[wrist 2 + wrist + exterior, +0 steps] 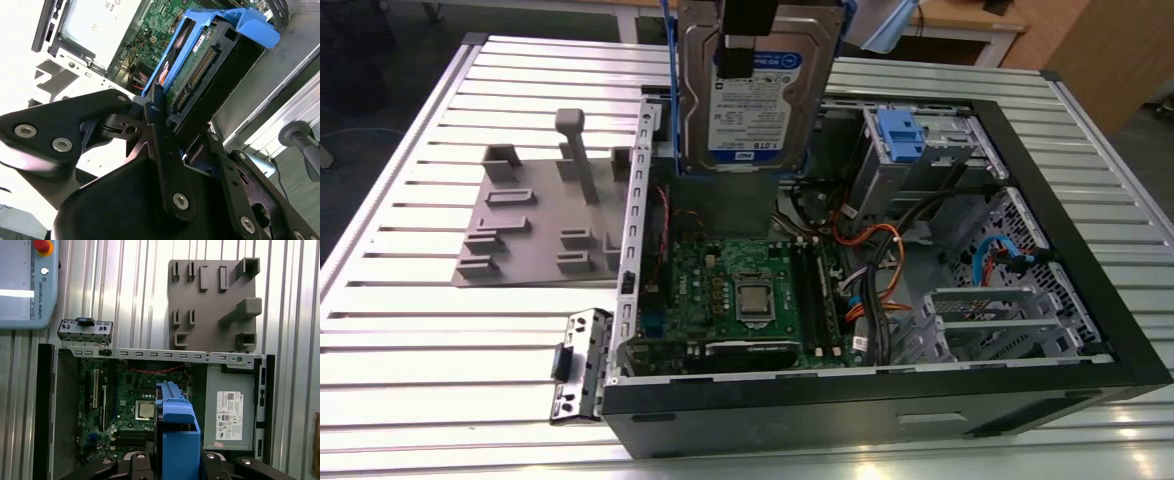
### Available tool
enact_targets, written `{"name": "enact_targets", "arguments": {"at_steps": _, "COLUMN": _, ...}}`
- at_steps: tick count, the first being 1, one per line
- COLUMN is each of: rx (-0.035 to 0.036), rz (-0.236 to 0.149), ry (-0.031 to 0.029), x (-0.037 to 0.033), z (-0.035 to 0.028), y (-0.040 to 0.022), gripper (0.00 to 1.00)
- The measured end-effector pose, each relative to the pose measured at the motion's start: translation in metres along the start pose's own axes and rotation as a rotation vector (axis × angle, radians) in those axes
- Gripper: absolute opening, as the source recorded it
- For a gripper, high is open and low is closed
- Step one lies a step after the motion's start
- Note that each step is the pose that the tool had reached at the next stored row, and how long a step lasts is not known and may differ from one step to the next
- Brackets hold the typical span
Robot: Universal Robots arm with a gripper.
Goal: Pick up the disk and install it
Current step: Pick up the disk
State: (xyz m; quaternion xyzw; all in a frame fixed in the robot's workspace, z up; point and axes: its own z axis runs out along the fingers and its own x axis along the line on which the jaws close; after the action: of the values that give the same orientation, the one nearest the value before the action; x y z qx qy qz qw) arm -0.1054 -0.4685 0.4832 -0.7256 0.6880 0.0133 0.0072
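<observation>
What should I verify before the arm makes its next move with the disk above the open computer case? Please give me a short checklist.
1. Grip on the disk: ok, the gripper is shut on it.
2. Disk free of its surroundings: ok, it hangs upright above the computer case.
3. Case open: ok, the motherboard is exposed.
4. Free slot in the drive cage: cannot tell.
5. Path free of cables: cannot tell, orange and black ones lie beside the cage.
</observation>
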Motion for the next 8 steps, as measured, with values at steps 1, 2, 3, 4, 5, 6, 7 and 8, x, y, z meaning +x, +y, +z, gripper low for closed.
{"name": "enact_targets", "arguments": {"at_steps": 1, "rx": 0.0, "rz": 0.0, "ry": 0.0, "x": 0.0003, "z": 0.0, "y": 0.0, "gripper": 0.36}}
{"name": "enact_targets", "arguments": {"at_steps": 2, "rx": 0.0001, "rz": 0.0, "ry": -0.0001, "x": 0.0007, "z": 0.0, "y": 0.0, "gripper": 0.36}}
{"name": "enact_targets", "arguments": {"at_steps": 3, "rx": 0.0, "rz": 0.0, "ry": 0.0, "x": 0.001, "z": 0.0, "y": 0.0, "gripper": 0.36}}
{"name": "enact_targets", "arguments": {"at_steps": 4, "rx": 0.0, "rz": 0.0, "ry": -0.0001, "x": 0.0013, "z": 0.0, "y": 0.0, "gripper": 0.36}}
{"name": "enact_targets", "arguments": {"at_steps": 5, "rx": 0.0, "rz": 0.0, "ry": 0.0, "x": 0.0017, "z": 0.0, "y": -0.0001, "gripper": 0.36}}
{"name": "enact_targets", "arguments": {"at_steps": 6, "rx": 0.0, "rz": 0.0, "ry": 0.0, "x": 0.002, "z": 0.0, "y": -0.0001, "gripper": 0.36}}
{"name": "enact_targets", "arguments": {"at_steps": 7, "rx": 0.0, "rz": 0.0, "ry": -0.0001, "x": 0.0024, "z": 0.0, "y": -0.0001, "gripper": 0.36}}
{"name": "enact_targets", "arguments": {"at_steps": 8, "rx": 0.0, "rz": 0.0, "ry": 0.0, "x": 0.0027, "z": -0.0001, "y": -0.0001, "gripper": 0.36}}
